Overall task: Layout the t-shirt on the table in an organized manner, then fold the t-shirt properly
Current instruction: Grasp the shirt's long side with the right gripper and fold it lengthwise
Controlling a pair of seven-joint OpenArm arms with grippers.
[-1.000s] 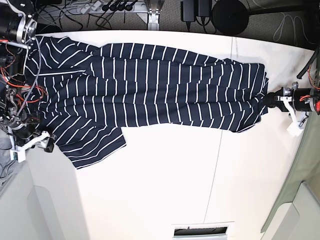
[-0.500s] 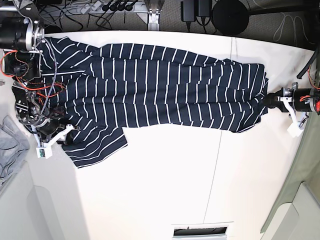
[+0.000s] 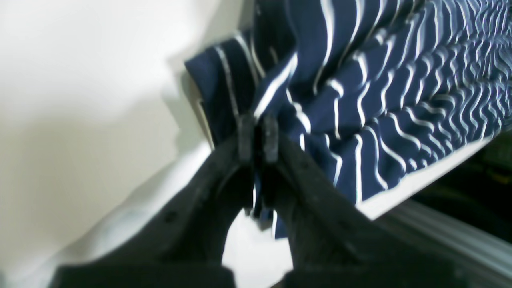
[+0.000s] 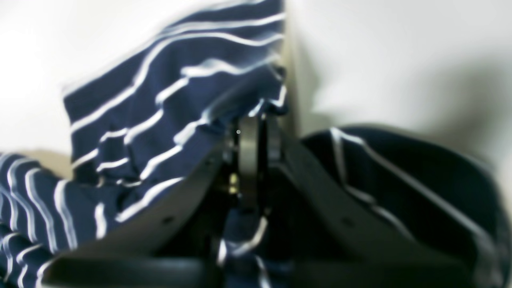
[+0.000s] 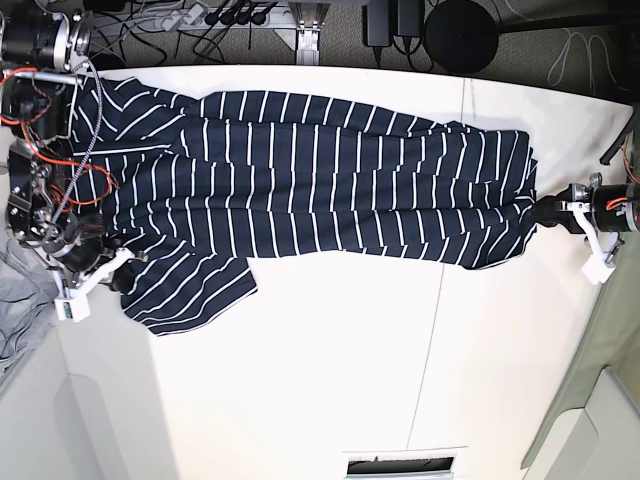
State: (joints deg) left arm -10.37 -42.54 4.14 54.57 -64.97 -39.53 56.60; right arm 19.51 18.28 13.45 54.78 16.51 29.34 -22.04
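Observation:
The navy t-shirt (image 5: 320, 170) with thin white stripes lies stretched lengthwise across the back half of the white table (image 5: 330, 370). One sleeve fans out toward the front left. In the base view my left gripper (image 5: 541, 212) is at the shirt's right end, shut on the hem. The left wrist view shows its fingertips (image 3: 258, 136) pinched on a bunched fold of the t-shirt (image 3: 360, 100). My right gripper (image 5: 118, 278) sits at the left end by the sleeve. In the right wrist view its jaws (image 4: 256, 136) are shut on striped t-shirt fabric (image 4: 160, 120).
A grey cloth (image 5: 15, 320) hangs off the table's left edge. Cables and a power strip (image 5: 230, 15) run behind the back edge, with a round dark base (image 5: 460, 30) beside them. A thin seam (image 5: 440, 280) crosses the table, and a slot (image 5: 405, 462) sits at the front edge.
My right gripper has moved in onto the sleeve end and closed on the fabric. My left gripper has stayed shut on the hem and shifted slightly right.

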